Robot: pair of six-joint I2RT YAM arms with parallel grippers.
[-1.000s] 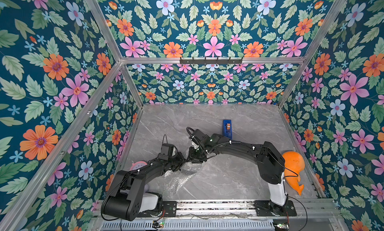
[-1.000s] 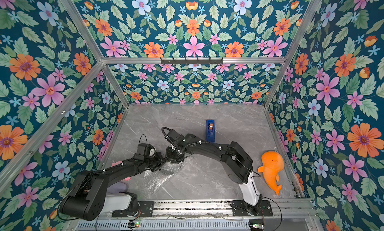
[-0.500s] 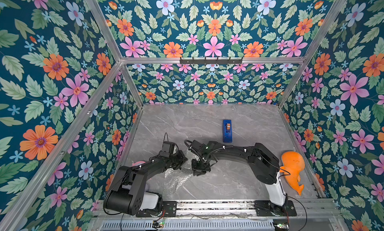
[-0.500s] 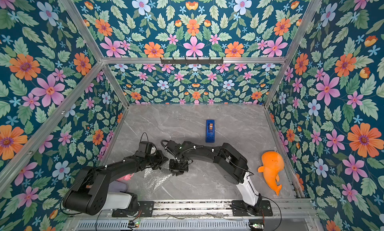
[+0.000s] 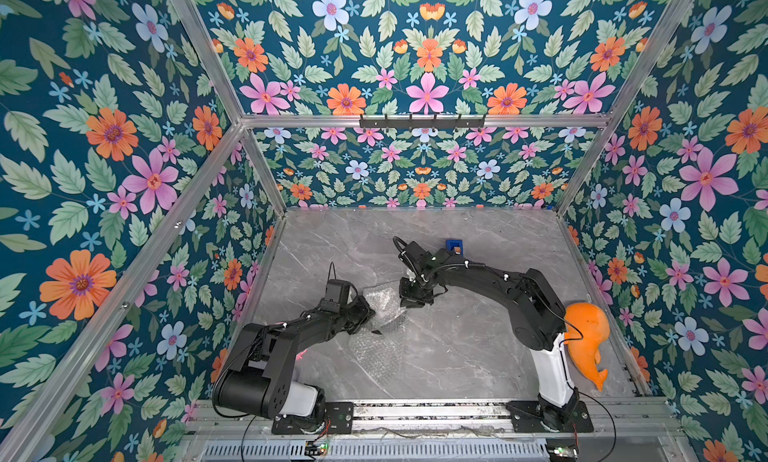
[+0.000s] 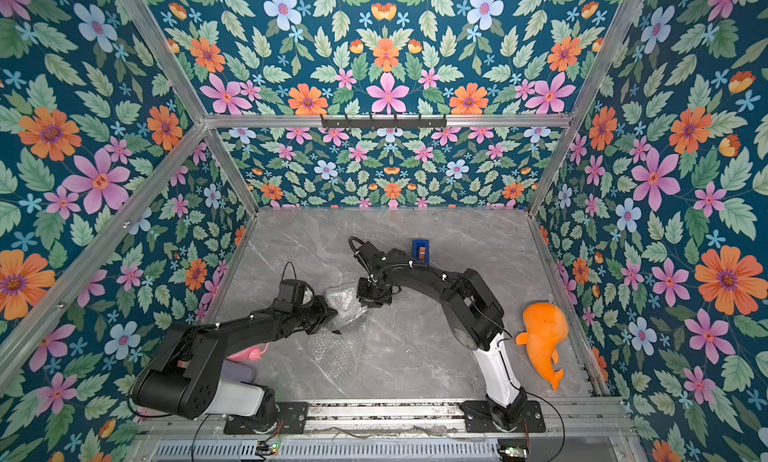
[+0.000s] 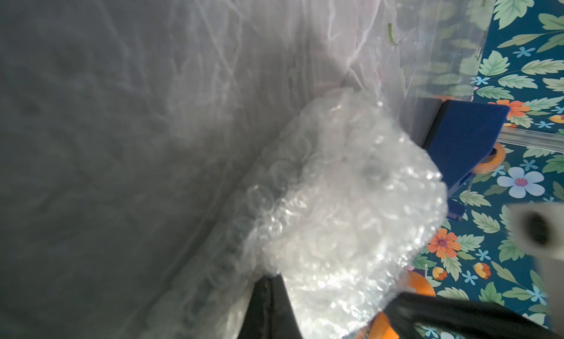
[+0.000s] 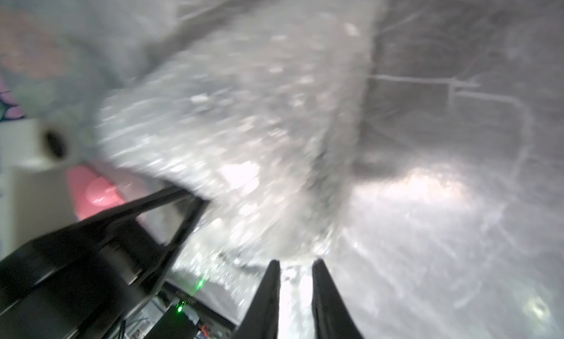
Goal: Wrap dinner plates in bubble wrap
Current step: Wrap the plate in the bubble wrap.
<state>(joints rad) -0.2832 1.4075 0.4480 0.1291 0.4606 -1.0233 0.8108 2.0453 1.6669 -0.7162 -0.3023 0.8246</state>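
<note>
The bubble wrap [image 5: 380, 331] lies crumpled on the grey table, left of centre in both top views, with one end raised in a bunch [image 6: 347, 297]. My left gripper [image 5: 369, 314] is shut on the wrap's left edge; in the left wrist view its fingertips [image 7: 270, 281] meet under a glinting bundle [image 7: 345, 200]. My right gripper [image 5: 413, 302] sits at the raised right end. In the blurred right wrist view its jaws [image 8: 295, 265] stand narrowly apart with wrap [image 8: 244, 123] loose beyond the tips. The dinner plates are hidden.
A blue tape dispenser [image 5: 454, 245] lies just behind the right arm and also shows in the left wrist view [image 7: 464, 139]. An orange whale toy [image 5: 586, 339] rests by the right wall. A pink object [image 6: 249, 351] sits beside the left arm's base.
The right gripper dipped toward the near edge, then swung back away and to the right. The left gripper stayed shut at the wrap's left edge.
</note>
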